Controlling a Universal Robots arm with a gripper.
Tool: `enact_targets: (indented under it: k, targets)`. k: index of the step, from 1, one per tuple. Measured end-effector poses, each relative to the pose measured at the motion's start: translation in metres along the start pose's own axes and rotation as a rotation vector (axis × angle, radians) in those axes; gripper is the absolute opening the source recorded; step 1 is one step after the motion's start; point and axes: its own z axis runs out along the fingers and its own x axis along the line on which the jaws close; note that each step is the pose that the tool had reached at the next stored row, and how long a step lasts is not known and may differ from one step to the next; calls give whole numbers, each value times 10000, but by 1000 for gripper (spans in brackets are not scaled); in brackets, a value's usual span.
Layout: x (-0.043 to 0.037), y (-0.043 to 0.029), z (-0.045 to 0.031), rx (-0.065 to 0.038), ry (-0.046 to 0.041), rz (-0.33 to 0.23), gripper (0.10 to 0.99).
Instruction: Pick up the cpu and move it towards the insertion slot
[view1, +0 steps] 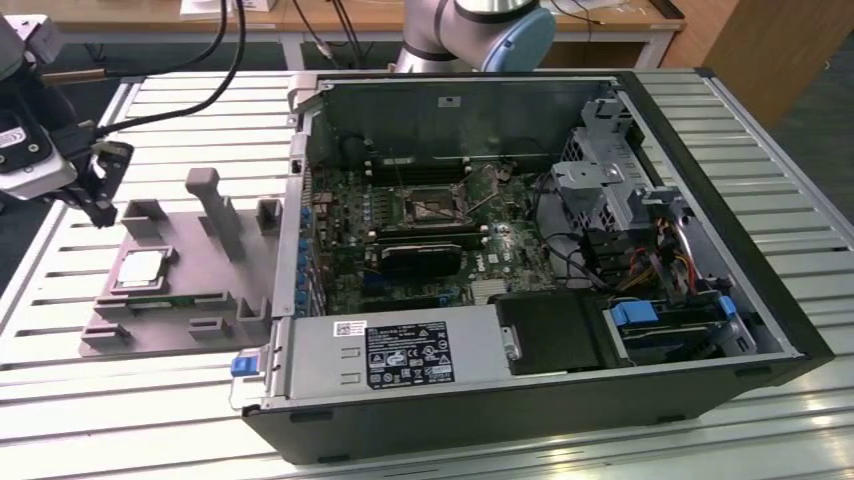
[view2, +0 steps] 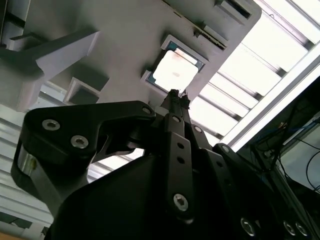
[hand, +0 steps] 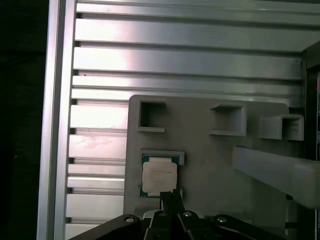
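Note:
The cpu (view1: 143, 268) lies flat in a square recess of the grey holder (view1: 200, 290) on the exterior view's left, its silvery top up and a thin green edge around it. Both wrist views show the cpu (view2: 177, 67) (hand: 159, 176) just past the fingertips. My gripper (view1: 102, 208) hangs in the air above the holder's far left corner, apart from the chip. The black fingers meet at the tip (view2: 173, 95) (hand: 170, 195) with nothing between them. The insertion slot (view1: 430, 207) sits on the green board inside the open computer case, with a shiny frame and a dark centre.
The open black case (view1: 534, 250) takes up the middle and the exterior view's right, with a power supply (view1: 400, 352) along its near side. A tall grey post (view1: 214, 210) and small blocks rise from the holder. A green memory stick (view1: 167, 300) lies near the cpu. The slatted metal table (view1: 134, 400) surrounds everything.

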Motion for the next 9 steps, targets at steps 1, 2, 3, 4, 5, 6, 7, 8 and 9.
enact_targets:
  k: [1,2,3,4,5,6,7,8,9]
  targets:
    - [1,-1,18,0,-2,0,102]
    - [1,-2,36,-1,-3,0,102]
    - [2,-2,55,-1,-5,0,102]
    - [2,-3,74,-1,-5,1,102]
    - [3,-4,92,-4,-5,1,102]
    - [4,-4,110,-5,-5,1,102]
    - [4,-5,128,-6,-5,1,102]
    - [4,-5,146,-7,-5,1,102]
    - [5,-6,163,-7,-5,2,102]
